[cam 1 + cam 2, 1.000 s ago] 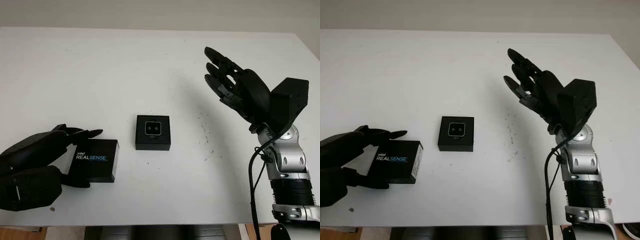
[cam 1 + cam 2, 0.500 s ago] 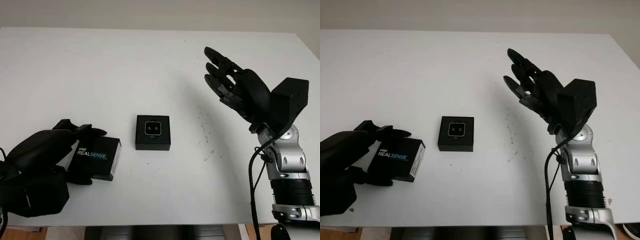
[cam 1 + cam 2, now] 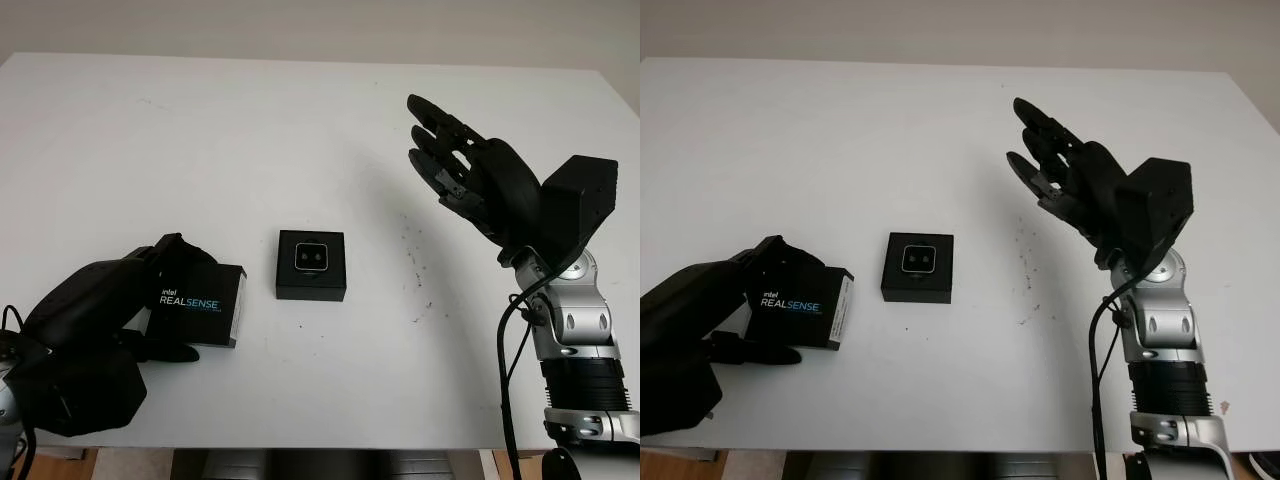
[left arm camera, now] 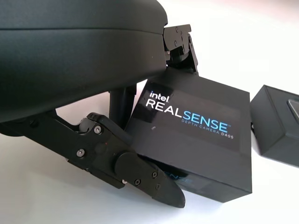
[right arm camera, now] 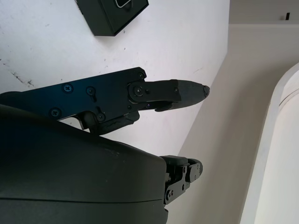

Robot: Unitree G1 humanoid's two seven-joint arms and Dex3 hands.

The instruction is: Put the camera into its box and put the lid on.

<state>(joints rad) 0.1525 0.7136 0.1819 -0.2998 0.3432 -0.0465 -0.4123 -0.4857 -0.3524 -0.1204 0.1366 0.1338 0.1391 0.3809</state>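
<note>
At lower left, the left hand (image 3: 95, 320) gripped the lid (image 3: 201, 305), fingers (image 4: 135, 175) clamped across its sides, seemingly to carry it toward the box (image 3: 311, 265) at centre, where the camera (image 3: 311, 258) already sat. The right hand (image 3: 470, 180) hovered open at upper right, well clear.

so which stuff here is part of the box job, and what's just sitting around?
Part of the job:
- RealSense lid, held by the left hand
- box mid-table, camera already inside

Not in play:
- right hand, open, raised above the table's right side
- white table
</note>
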